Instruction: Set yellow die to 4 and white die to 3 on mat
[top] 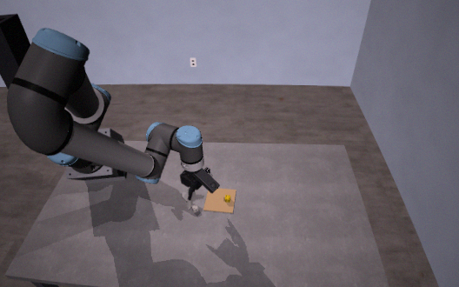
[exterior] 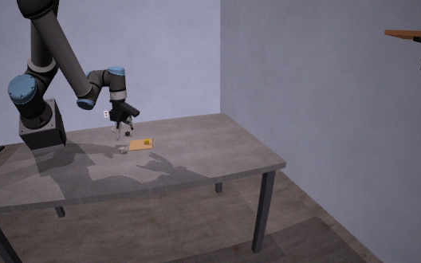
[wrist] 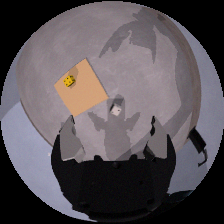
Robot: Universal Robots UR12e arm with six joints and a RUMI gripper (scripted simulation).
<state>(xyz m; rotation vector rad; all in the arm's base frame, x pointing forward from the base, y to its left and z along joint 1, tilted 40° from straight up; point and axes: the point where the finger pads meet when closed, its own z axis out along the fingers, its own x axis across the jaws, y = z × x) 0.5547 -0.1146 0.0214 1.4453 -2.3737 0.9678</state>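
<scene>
Yellow die (top: 227,198) sits flat on the tan mat (top: 218,204), toward the mat's far-right part in the top view; top face too small to read. White die (top: 196,210) is on the grey table (top: 305,209), off the mat, just beside its near-left corner, not touching it as far as the wrist view shows; top number unreadable. Black die (exterior: 127,133) is a small dark speck on the table behind the mat in the exterior view, near the end effector, hidden in the top view. End effector (exterior: 122,135) hangs above the table between the white die and black die, fingers spread wide, pinching nothing. Arm's shadows fall across the table.
</scene>
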